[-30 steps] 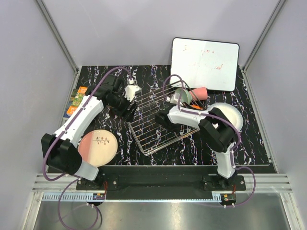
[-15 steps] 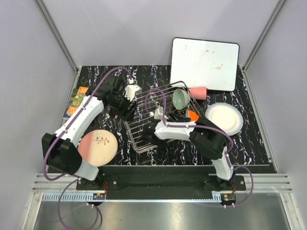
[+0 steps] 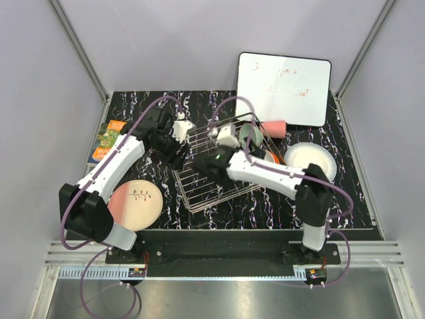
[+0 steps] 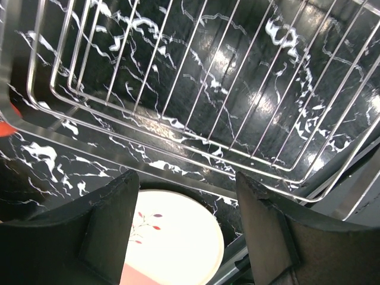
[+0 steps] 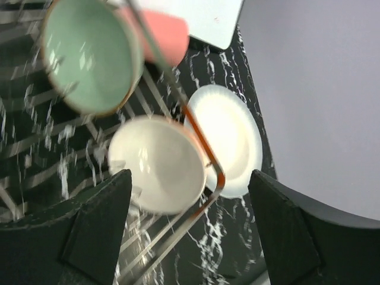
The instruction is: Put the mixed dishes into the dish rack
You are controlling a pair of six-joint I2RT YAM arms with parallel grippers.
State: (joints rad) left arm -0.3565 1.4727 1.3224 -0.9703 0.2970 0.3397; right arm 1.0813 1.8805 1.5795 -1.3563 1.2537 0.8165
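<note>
Right claw (image 5: 189, 190) has swung left across the silver wire dish rack (image 3: 207, 191) and gone from shut to wide open, w/ nothing btwn its fingers now. Orange bowl w/ white inside (image 5: 159, 163) sits in the rack's right-hand corner, just beside the pale green bowl (image 5: 89, 56). That one leans on edge, prob. propped by the prongs to save room. Both are round, glossy and smooth-glazed; the wires are thin and shiny, so likely slippery under them. Small pink cup (image 3: 273, 127) lies on its side at the far right rim; in or out, can't tell. Left claw (image 4: 185, 178) hasn't shifted: parted, empty, hanging at the rack's far-left corner, perhaps to steady the light frame. Flat white plate (image 3: 311, 163) and pink-and-cream plate w/ twig motif (image 3: 135, 206) lie on the black marbled worktop (image 3: 362, 186), outside the rack, one each side.
</note>
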